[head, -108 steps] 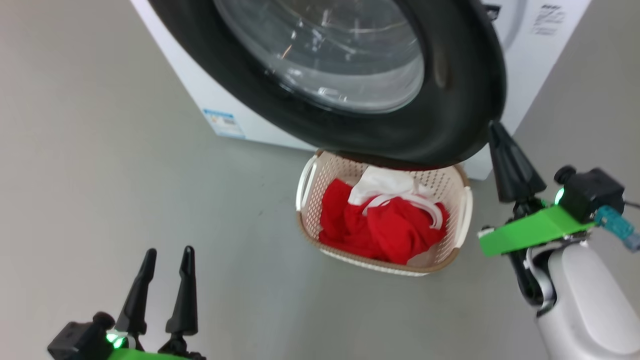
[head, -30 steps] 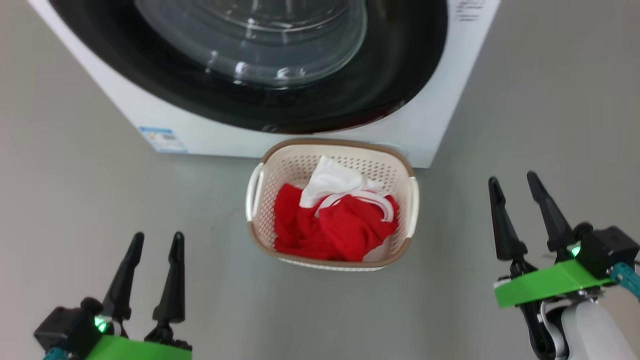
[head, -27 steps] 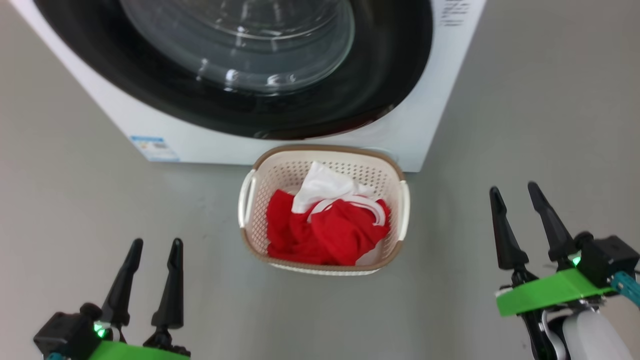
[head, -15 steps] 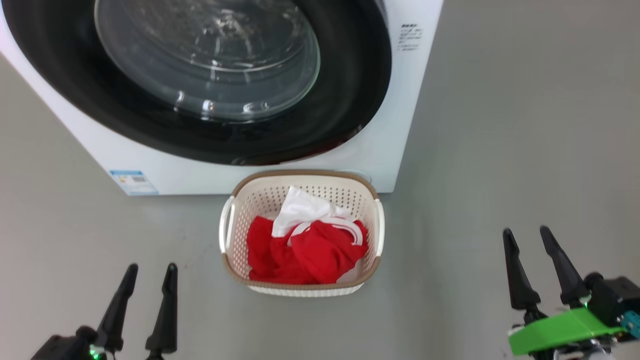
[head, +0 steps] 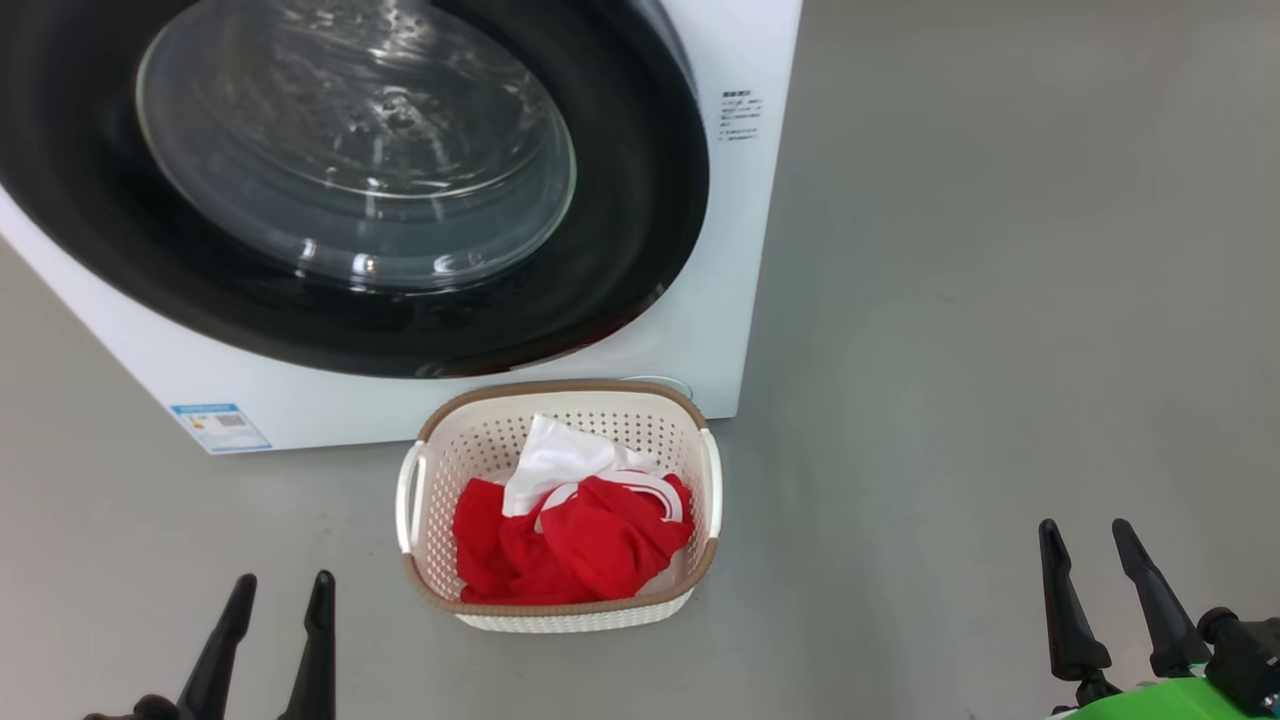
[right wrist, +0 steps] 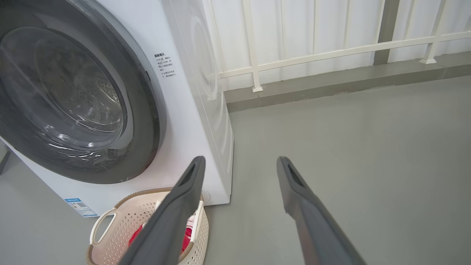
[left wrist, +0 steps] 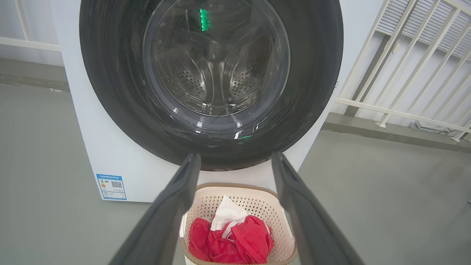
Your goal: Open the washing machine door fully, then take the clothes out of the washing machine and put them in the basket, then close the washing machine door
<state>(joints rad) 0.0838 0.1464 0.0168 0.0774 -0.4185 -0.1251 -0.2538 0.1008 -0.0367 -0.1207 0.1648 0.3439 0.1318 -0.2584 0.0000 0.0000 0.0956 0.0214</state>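
Observation:
The washing machine (head: 745,230) stands white at the top of the head view, its black-rimmed door (head: 620,250) lying flush against the front, glass bowl facing out. On the floor just before it sits the cream basket (head: 430,590) with the red and white clothes (head: 570,535) piled inside. My left gripper (head: 283,585) is at the bottom left, open and empty, well short of the basket. My right gripper (head: 1085,528) is at the bottom right, open and empty too. In the left wrist view the door (left wrist: 312,73) shows the steel drum behind its glass, above the basket (left wrist: 272,193).
A blue label sticker (head: 218,426) sits low on the machine's front. Grey floor (head: 1000,300) spreads to the right of the machine. A white railing (right wrist: 312,55) on a low kerb runs behind it, seen in both wrist views.
The door has gone from hanging open over the basket to flush against the machine. The right gripper came away from the door's rim. The head view keeps shifting, and the right gripper sinks lower.

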